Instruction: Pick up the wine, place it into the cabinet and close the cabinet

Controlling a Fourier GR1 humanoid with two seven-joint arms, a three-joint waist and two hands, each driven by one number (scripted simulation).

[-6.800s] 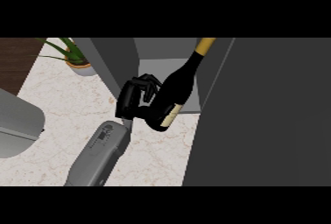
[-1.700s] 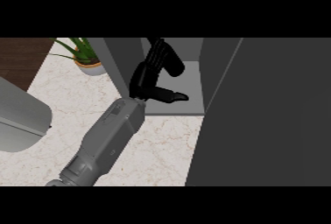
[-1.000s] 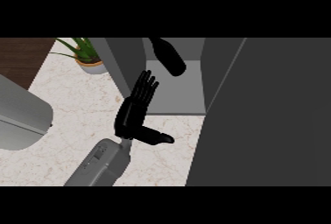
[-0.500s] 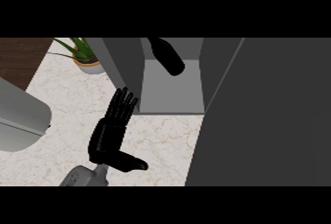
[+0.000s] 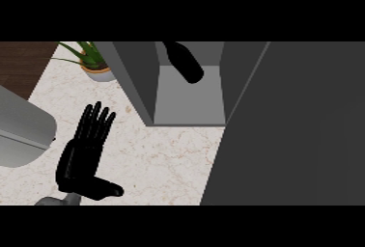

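The dark wine bottle (image 5: 184,61) sits tilted inside the grey cabinet (image 5: 191,103), near the back of its open compartment, with nothing touching it. My left hand (image 5: 84,152) hovers over the marble counter, well to the lower left of the cabinet's opening. Its fingers are straight and point away from me, its thumb sticks out to the right, and it holds nothing. The cabinet's door (image 5: 299,130) stands open as a wide dark grey panel filling the right side. My right hand does not show.
A potted green plant (image 5: 94,62) sits at the back left beside the cabinet's left wall (image 5: 135,77). A rounded grey appliance (image 5: 20,130) takes up the left edge. Marble counter (image 5: 175,159) lies between hand and door.
My left hand let go of the bottle inside the cabinet and drew back to the lower left, opening flat. The bottle stays in the cabinet.
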